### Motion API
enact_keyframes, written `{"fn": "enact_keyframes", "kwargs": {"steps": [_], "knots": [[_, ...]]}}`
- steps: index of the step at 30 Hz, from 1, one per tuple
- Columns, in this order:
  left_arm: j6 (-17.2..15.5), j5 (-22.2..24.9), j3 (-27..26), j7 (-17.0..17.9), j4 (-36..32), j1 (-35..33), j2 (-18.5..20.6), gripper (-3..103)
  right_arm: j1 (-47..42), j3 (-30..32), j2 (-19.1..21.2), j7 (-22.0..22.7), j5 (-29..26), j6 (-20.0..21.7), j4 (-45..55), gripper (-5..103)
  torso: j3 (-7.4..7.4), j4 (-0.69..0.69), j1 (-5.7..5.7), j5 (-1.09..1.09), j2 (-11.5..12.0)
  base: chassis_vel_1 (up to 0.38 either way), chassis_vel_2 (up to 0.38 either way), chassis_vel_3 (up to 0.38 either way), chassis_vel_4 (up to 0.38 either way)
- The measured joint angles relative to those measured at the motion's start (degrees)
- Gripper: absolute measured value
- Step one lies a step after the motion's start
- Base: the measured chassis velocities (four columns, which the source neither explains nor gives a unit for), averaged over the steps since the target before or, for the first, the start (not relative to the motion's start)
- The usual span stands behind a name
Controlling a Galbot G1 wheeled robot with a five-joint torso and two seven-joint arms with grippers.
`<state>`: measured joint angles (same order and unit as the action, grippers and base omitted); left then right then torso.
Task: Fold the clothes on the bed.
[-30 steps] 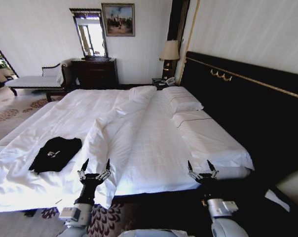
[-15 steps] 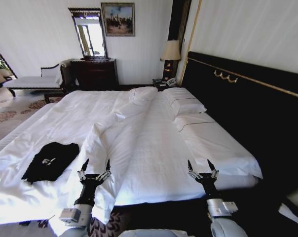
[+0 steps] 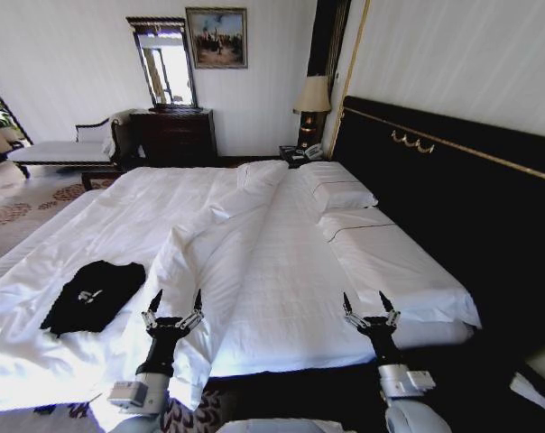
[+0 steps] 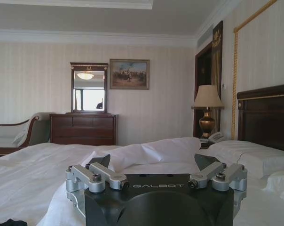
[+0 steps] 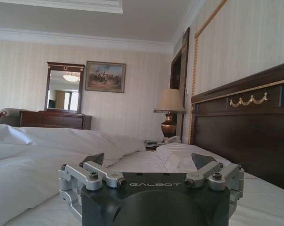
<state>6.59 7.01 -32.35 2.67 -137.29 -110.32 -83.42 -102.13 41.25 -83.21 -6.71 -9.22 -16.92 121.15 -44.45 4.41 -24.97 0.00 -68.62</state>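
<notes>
The clothes (image 3: 92, 294), a black T-shirt with small white lettering, lie crumpled on the bed (image 3: 263, 253) near its left side by the foot end. My left gripper (image 3: 174, 305) stands open over the near edge of the white bedding, a little to the right of the T-shirt and not touching it. My right gripper (image 3: 371, 305) stands open farther right, over the bed's near right corner. The open left gripper (image 4: 152, 165) and the open right gripper (image 5: 149, 162) each hold nothing in their wrist views. A dark corner of the T-shirt (image 4: 8, 222) shows low in the left wrist view.
A tall dark headboard (image 3: 453, 189) with gold trim runs along the right. Pillows (image 3: 337, 191) lie by it. A rumpled duvet ridge (image 3: 209, 234) crosses the bed. A dresser with mirror (image 3: 175, 131), a lamp (image 3: 312, 99) and a chaise (image 3: 60, 149) stand at the far wall.
The whole head view has shifted a little, so the camera moved; the T-shirt now shows farther left and lower. Both grippers stay open in the same pose.
</notes>
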Motion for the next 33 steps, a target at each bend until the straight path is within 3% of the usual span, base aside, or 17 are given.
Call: {"fn": "enact_keyframes", "kwargs": {"steps": [19,33], "knots": [[0.26,1.06,-0.44,0.24,0.08,-0.18,-0.06,100,-0.16,-0.36,-0.75,-0.93,0.92,-0.96,-0.71,100,0.00,0.00,-0.02,0.01,0.01,0.000,0.000,0.000,0.000],[0.41,0.16,-0.07,0.39,0.04,-0.42,-0.43,100,-0.16,-0.32,-0.53,-0.82,0.63,-1.02,-0.36,100,0.00,0.01,-0.02,-0.01,0.00,0.127,0.115,-0.117,-0.118]]}}
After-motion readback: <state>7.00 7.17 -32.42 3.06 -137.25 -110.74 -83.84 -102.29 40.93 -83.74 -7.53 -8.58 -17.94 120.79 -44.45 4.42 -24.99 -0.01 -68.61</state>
